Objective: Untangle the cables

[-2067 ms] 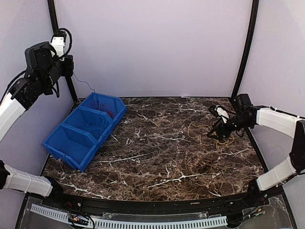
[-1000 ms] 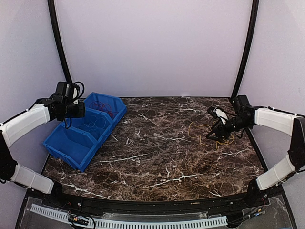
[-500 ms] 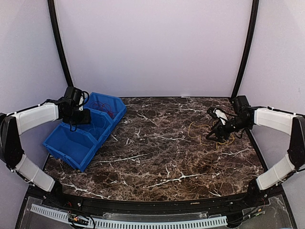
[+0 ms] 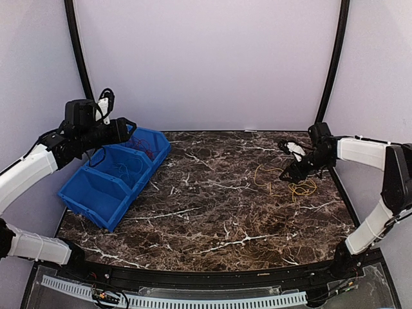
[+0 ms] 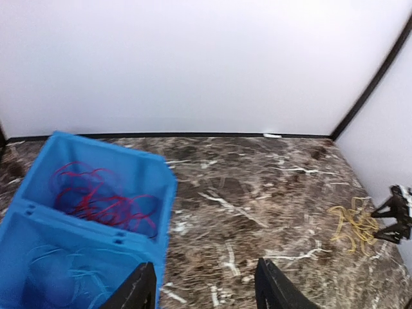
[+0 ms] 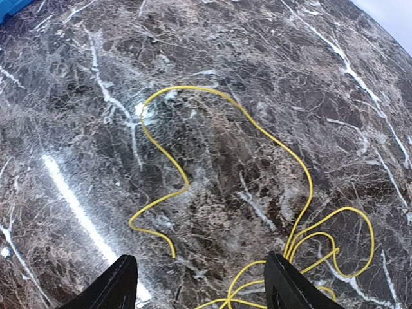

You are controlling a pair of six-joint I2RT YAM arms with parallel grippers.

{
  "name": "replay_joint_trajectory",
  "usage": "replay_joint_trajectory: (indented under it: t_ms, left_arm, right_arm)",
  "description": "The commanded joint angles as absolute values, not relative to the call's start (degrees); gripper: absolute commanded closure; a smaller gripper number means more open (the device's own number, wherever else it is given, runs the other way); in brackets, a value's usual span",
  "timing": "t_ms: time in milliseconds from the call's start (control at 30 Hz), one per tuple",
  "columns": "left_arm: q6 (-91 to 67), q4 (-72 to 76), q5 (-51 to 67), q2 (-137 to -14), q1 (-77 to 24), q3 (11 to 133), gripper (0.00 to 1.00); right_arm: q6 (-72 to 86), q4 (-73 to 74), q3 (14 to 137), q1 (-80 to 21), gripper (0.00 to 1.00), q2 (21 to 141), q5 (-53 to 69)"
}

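The red cable (image 5: 96, 201) lies coiled in the far compartment of the blue bin (image 5: 168, 193), and the thin blue cable (image 5: 71, 282) in the middle one. My left gripper (image 5: 205, 293) hangs open and empty above the bin's right edge; from above it (image 4: 127, 127) is raised over the far compartment. The yellow cable (image 6: 212, 135) sprawls in loose loops on the marble at the right (image 4: 297, 185). My right gripper (image 6: 203, 286) hovers low over it, open, with strands running by its right finger (image 6: 293, 283) and nothing gripped.
The bin (image 4: 96, 215) sits slanted at the table's left, its nearest compartment bare. Black frame posts (image 4: 331, 64) rise at both back corners. The marble tabletop (image 4: 219, 206) stretches between bin and yellow cable.
My left gripper has opened and risen out of the bin's middle compartment, leaving the blue cable there. My right gripper shifted slightly back over the yellow cable.
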State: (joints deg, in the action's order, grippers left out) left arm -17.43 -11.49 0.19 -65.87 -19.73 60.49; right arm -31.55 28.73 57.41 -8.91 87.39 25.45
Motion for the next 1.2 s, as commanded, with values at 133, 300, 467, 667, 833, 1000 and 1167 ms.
replay_joint_trajectory:
  t_ms: [133,300,467,667,833,1000,1167]
  left_arm:
    - [-20.5,2.5,9.1,-77.6,-36.2,58.1,0.45]
    - [-21.6,7.5,10.7,-85.6,-42.5,60.0,0.45]
    - [-28.6,14.6,12.5,-90.1,-43.7,57.3,0.45]
    - [-32.0,20.6,14.8,-92.8,-44.0,54.9,0.46]
    - [-31.9,27.6,16.2,-96.8,-44.6,53.7,0.45]
    - [-30.4,45.3,15.8,-100.7,-47.9,50.1,0.43]
    - [-26.2,51.6,10.7,-105.8,-52.1,53.3,0.38]
  right_arm:
    - [-31.5,28.3,67.0,-9.1,0.3,95.4,18.5]
    - [-33.4,29.4,75.0,-10.2,0.29,103.5,17.8]
    - [-35.2,30.3,82.1,-12.5,0.29,112.2,17.5]
    - [-36.0,30.7,87.0,-16.9,0.34,119.0,17.2]
    - [-34.9,33.0,88.5,-20.6,1.0,118.0,21.6]
    - [-32.6,32.1,83.5,-25.0,1.0,110.9,24.3]
    - [-31.2,33.7,81.2,-28.1,1.0,107.2,25.6]
